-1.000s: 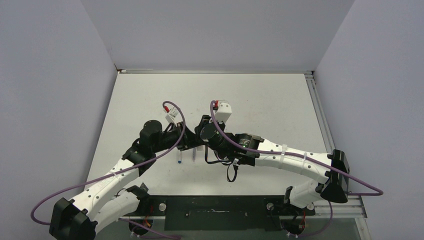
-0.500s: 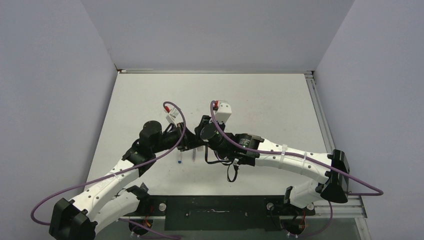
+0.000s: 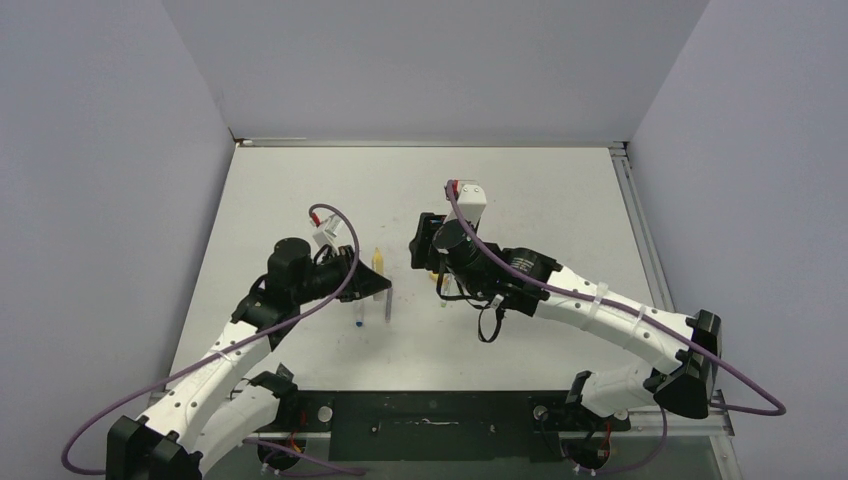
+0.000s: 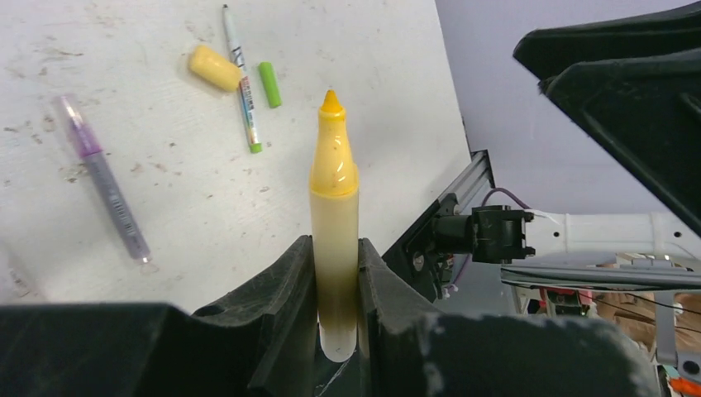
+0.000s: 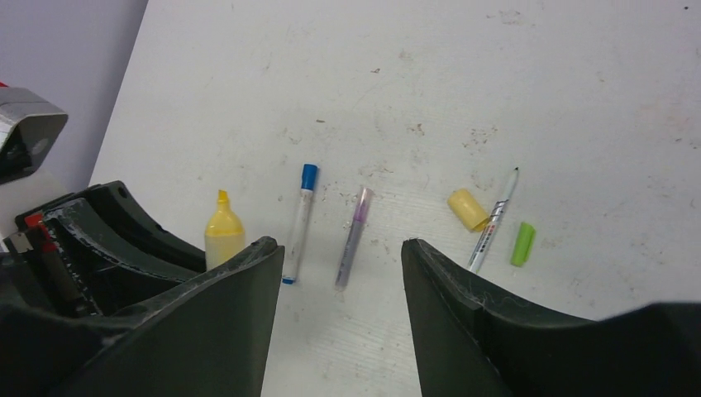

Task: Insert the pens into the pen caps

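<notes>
My left gripper is shut on the thick yellow marker and holds it above the table with its tip pointing away from the wrist; the marker also shows in the top view. My right gripper is open and empty, above the pens. On the table lie a white pen with blue ends, a purple pen, a yellow cap, a thin grey-green pen and a green cap. The yellow cap and green cap also show in the left wrist view.
The white table is walled by grey panels at the back and sides. A metal rail runs along its right edge. The two arms stand close together at mid-table, with the loose pens between and under them.
Both arms have drawn apart: the left gripper moved back to the left with the yellow marker, and the right gripper moved right and farther away, uncovering the pens.
</notes>
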`<action>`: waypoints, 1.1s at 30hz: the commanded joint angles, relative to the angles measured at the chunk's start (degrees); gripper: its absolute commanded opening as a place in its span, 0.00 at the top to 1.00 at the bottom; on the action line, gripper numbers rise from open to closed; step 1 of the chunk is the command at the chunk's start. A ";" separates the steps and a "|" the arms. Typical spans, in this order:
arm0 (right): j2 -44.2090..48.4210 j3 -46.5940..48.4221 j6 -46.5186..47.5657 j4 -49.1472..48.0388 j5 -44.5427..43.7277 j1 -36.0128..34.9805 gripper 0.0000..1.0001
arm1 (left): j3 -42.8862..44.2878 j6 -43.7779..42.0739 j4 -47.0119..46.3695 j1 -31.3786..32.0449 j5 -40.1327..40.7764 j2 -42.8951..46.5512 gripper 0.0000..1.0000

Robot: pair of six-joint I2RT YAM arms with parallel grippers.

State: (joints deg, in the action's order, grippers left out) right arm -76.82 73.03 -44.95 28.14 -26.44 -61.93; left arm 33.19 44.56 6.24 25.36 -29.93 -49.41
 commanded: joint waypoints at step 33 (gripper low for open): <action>-28.99 14.85 38.69 11.08 34.11 18.68 0.40 | 6.15 -20.47 13.90 -3.02 -13.72 12.15 1.00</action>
State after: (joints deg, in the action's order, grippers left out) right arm -103.28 85.23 -9.02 38.30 7.05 -43.18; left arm 39.75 24.60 23.44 22.02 -41.82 -37.69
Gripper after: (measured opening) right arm 0.607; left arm 0.181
